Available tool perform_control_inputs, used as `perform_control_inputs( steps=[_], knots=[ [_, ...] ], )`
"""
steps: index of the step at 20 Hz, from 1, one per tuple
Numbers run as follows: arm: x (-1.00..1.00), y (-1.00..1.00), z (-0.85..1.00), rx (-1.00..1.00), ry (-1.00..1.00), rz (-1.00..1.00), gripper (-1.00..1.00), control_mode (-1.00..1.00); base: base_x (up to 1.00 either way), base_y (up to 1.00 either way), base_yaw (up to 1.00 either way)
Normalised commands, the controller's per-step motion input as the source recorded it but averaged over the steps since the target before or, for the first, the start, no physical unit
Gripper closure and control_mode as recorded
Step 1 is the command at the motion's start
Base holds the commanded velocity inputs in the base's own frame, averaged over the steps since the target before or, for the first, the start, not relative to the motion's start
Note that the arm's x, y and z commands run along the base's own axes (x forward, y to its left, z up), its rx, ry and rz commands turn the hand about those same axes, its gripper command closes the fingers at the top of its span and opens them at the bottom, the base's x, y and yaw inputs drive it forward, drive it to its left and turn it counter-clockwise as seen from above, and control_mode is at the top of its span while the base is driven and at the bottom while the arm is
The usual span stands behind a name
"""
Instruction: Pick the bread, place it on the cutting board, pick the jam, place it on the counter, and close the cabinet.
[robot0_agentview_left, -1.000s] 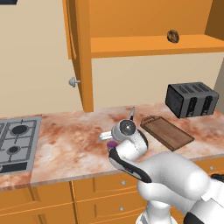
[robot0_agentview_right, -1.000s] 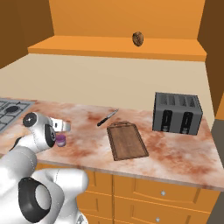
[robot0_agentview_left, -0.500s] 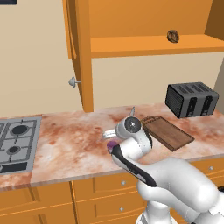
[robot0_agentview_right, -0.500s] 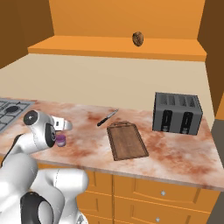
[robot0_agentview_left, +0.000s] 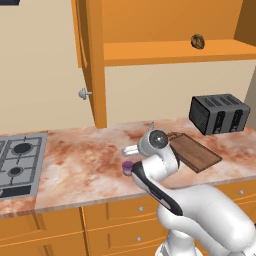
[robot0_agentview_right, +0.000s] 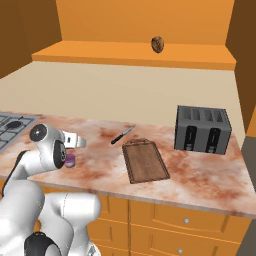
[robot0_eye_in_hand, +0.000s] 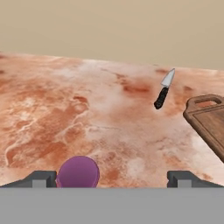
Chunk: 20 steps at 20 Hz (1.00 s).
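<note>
The jam (robot0_eye_in_hand: 78, 172) stands on the marbled tabletop (robot0_eye_in_hand: 87, 113), near its front edge. In the hand view it sits low between the fingertips (robot0_eye_in_hand: 41, 178) of the gripper (robot0_eye_in_hand: 112, 179), much closer to the left one and well apart from the right. The fingers are spread wide and hold nothing. The bread (robot0_agentview_left: 198, 41) rests on the shelf of the open cabinet (robot0_agentview_left: 165, 50), above and well apart from the cutting board (robot0_agentview_right: 145, 160), which lies on the tabletop with a knife (robot0_eye_in_hand: 164, 89) just beyond its handle end. A black toaster (robot0_agentview_right: 202, 129) stands to the board's right. Compared with half a second ago, the arm's wrist has shifted slightly toward the board, while the jar, board and bread have stayed put.
</note>
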Motion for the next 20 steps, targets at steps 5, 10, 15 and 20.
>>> perform_control_inputs(
  steps=[5,10,15,20],
  knots=[
    [-0.05,-0.25,0.18,0.00,0.00,0.00,-1.00,-1.00,0.00,0.00,0.00],
    [-0.01,-0.27,0.21,0.00,0.00,0.00,-1.00,-1.00,0.00,0.00,0.00],
    [-0.02,-0.29,0.18,0.00,0.00,0.00,-1.00,-1.00,0.00,0.00,0.00],
    [-0.06,-0.30,0.17,0.00,-0.02,0.00,-1.00,-1.00,0.00,0.00,0.00]
  ],
)
